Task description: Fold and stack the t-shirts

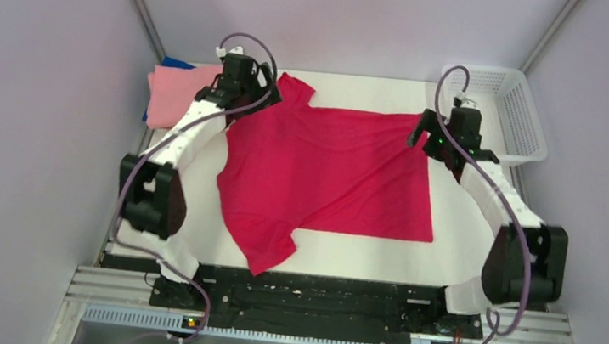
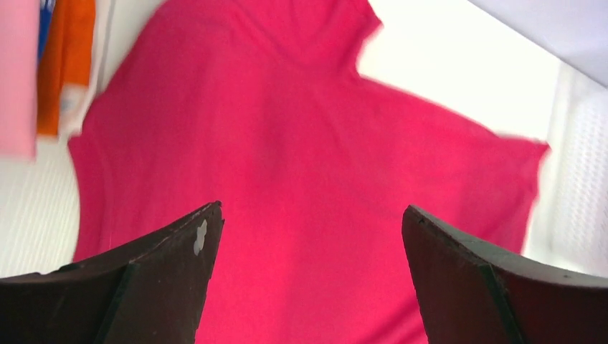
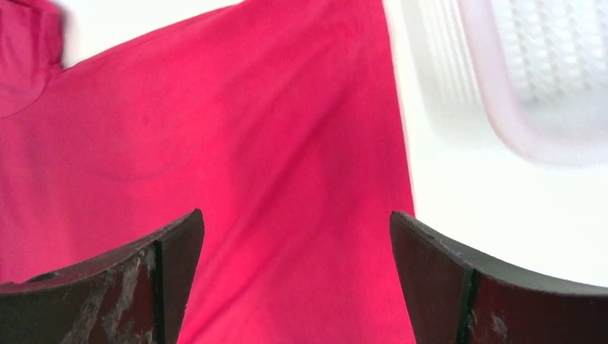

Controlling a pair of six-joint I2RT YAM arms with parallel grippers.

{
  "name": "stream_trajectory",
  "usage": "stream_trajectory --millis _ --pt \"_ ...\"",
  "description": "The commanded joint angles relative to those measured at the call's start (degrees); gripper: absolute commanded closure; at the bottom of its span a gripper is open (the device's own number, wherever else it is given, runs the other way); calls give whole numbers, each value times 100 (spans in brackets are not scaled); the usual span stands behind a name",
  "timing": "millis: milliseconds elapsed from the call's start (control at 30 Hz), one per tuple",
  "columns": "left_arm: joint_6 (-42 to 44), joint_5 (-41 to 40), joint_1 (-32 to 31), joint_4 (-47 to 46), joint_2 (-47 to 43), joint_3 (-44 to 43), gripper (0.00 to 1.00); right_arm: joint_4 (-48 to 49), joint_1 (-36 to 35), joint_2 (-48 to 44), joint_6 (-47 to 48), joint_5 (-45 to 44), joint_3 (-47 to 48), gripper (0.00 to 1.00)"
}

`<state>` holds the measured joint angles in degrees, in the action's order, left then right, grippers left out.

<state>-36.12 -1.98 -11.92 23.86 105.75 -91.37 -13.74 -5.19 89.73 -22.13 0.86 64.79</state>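
The crimson t-shirt (image 1: pixel 326 174) is soft, matt cloth with shallow wrinkles. The pink folded shirt (image 1: pixel 175 90) at the far left corner is matt cloth too. The table (image 1: pixel 461 231) is smooth, matt white. The basket (image 1: pixel 516 117) at the far right corner is white plastic mesh. Bare metal rails (image 1: pixel 110 284) with a dull sheen run along the near edge. The right gripper (image 3: pixel 295 215) has dark matt fingers (image 3: pixel 122 294) scuffed with pale scratches.

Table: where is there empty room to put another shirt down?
Bare table runs along the near edge, between the red shirt and the black base rail, and right of the shirt's hem up to the right arm and basket. The far left corner is crowded: folded pink shirt and left arm.
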Motion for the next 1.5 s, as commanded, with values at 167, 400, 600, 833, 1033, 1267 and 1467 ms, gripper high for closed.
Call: stream_trajectory --millis 167,400,600,833,1033,1267,1467 --pt "-846 -863 -1585 367 -2874 3226 3 202 -29 -2453 -861 -1200 -2250 1" --pt "-1670 -563 -2797 1318 -4225 4821 8 512 -26 -3387 -1466 -1749 -3044 1" --pt "-2307 -425 -3647 2279 -4754 5559 21 660 -26 -3547 -1722 -1624 -3372 1" --pt "-2818 -57 -4273 2477 -4411 5976 40 575 -29 -3529 -1663 -1628 -3353 1" --pt "-2803 -294 -4284 2354 -4301 5973 45 568 -31 -3526 -1616 -1584 -3364 1" --pt "-2624 -311 -4288 1724 -3572 5964 63 270 -29 -3724 -1718 -1504 -3337 1" --pt "-2426 -533 -4283 2010 -3304 5639 100 -560 -35 -4309 -2091 -1204 -3508 2"
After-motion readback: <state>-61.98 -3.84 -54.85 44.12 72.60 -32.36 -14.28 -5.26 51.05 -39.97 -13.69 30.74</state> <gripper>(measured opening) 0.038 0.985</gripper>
